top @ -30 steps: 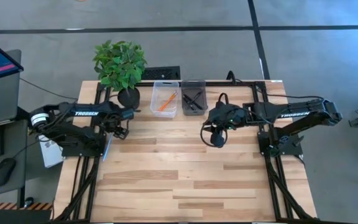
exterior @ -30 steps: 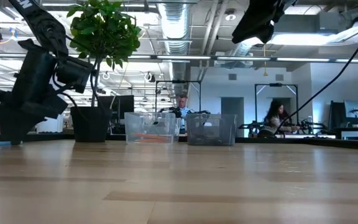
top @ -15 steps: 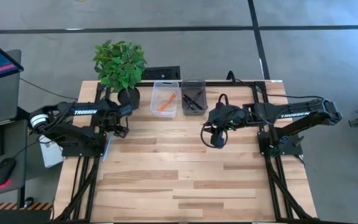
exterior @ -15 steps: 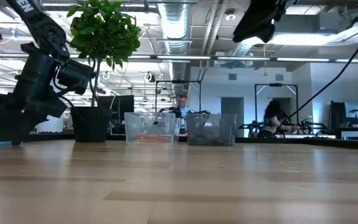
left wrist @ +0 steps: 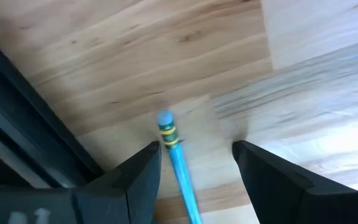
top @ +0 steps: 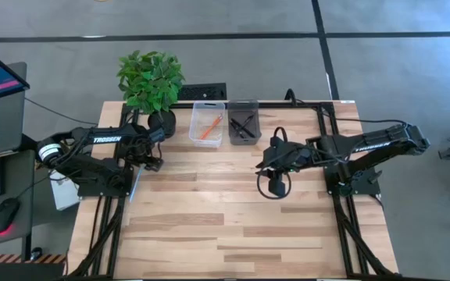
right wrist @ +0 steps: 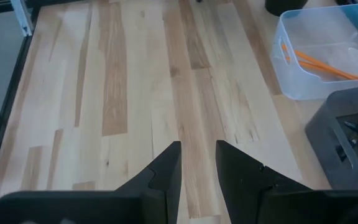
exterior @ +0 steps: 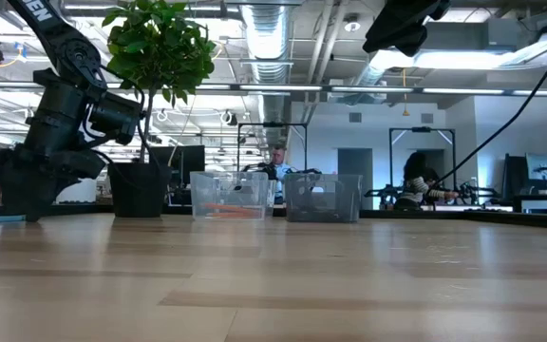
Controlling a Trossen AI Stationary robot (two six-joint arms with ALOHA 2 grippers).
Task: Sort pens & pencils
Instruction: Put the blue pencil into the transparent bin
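Several orange pencils (top: 208,127) lie in a clear bin (top: 207,109) at the table's far edge, also showing in the right wrist view (right wrist: 319,61). Black pens (top: 243,125) lie in the dark bin (top: 243,105) beside it. My left gripper (left wrist: 194,155) is low at the table's left edge (top: 152,161), open. Its fingers stand on either side of a light-blue pencil (left wrist: 178,155) lying flat on the wood, and do not touch it. My right gripper (top: 276,185) hangs above the table right of the middle, open (right wrist: 197,163) and holding nothing.
A potted plant (top: 151,82) stands at the far left corner, close to my left arm. Black frame rails (top: 339,226) run along the table's left and right sides. Bare wood (top: 217,226) fills the middle and near part. People are in the room behind (exterior: 421,180).
My right gripper has moved a little toward the table's near edge. My left arm has shifted slightly by the left edge, its gripper staying low at the table.
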